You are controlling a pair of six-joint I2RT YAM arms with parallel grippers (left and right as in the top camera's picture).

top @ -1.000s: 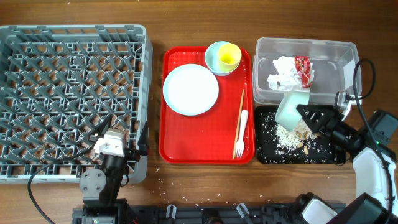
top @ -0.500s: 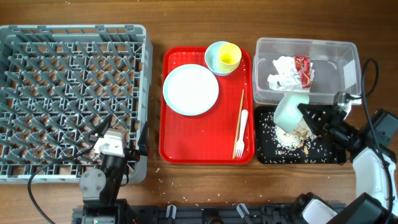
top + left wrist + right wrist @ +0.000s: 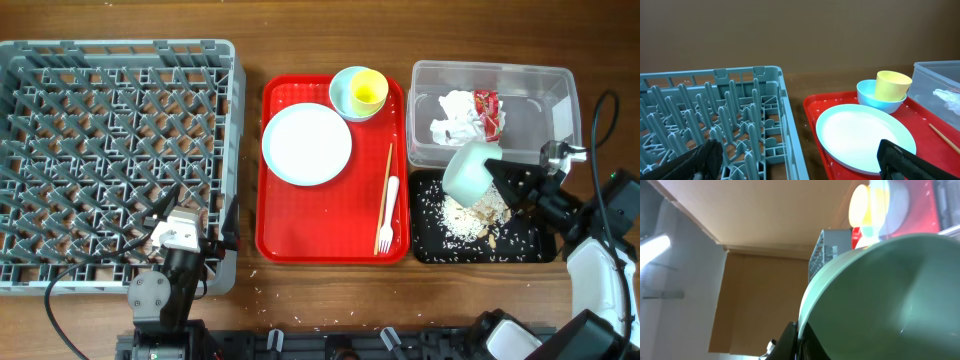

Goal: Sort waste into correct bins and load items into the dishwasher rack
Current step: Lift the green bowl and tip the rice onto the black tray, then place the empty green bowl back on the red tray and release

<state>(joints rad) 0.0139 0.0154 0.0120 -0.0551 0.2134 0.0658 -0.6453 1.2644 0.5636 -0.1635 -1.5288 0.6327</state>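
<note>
My right gripper (image 3: pixel 497 181) is shut on the rim of a pale mint bowl (image 3: pixel 467 171) and holds it tipped over the black tray (image 3: pixel 530 250). White rice and beige scraps (image 3: pixel 468 217) lie in that tray. The bowl fills the lower right of the right wrist view (image 3: pixel 890 300). The clear tub (image 3: pixel 560 95) holds white tissue (image 3: pixel 455 117) and a red wrapper (image 3: pixel 487 110). The plate (image 3: pixel 307 143), a second bowl (image 3: pixel 343 95) with the yellow cup (image 3: pixel 368 91), the fork (image 3: pixel 387 215) and chopsticks (image 3: pixel 384 190) lie on the red tray. My left gripper (image 3: pixel 800 162) is open at the grey rack's (image 3: pixel 110 160) front right corner.
The red tray (image 3: pixel 300 235) sits between rack and bins. Stray rice grains lie on the wooden table (image 3: pixel 330 300) in front of it. The left wrist view shows the rack's pegs (image 3: pixel 730 120), the plate (image 3: pixel 862 135) and the cup in its bowl (image 3: pixel 887 90).
My right gripper has shifted slightly right and up with the bowl, which is tilted further. The left arm has not moved.
</note>
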